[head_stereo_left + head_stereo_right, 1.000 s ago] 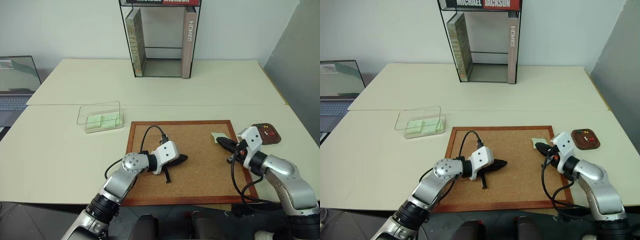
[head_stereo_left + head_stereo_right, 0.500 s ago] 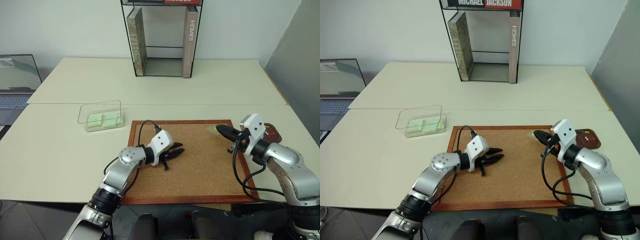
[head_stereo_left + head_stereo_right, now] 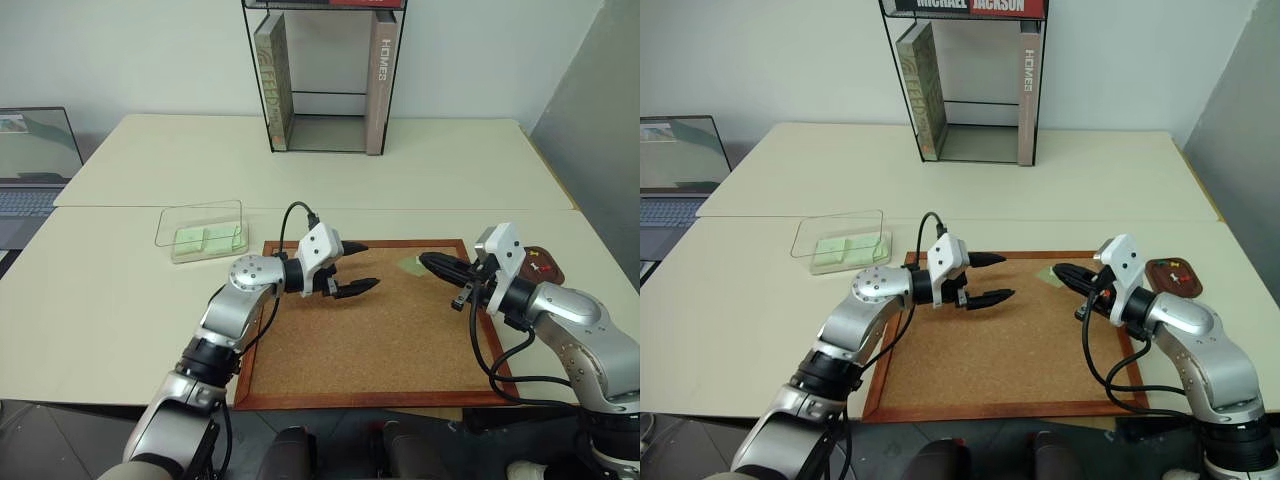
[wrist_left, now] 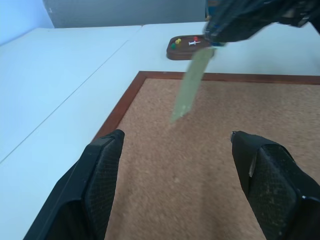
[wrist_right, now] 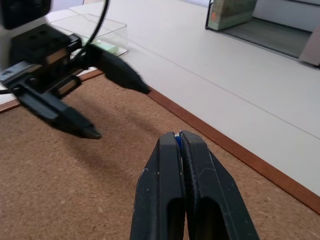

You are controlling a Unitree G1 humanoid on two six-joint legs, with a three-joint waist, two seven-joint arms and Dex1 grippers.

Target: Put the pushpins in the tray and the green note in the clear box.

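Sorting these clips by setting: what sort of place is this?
Probably an office or lab workspace: pale tables pushed together, a laptop at the left edge, a wire shelf holding books, and a corkboard.

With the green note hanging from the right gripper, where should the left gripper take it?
Probably the note's free lower end: the green note hangs from the right gripper, shut on its top edge, above the corkboard. The open left gripper faces it and could close across the faces.
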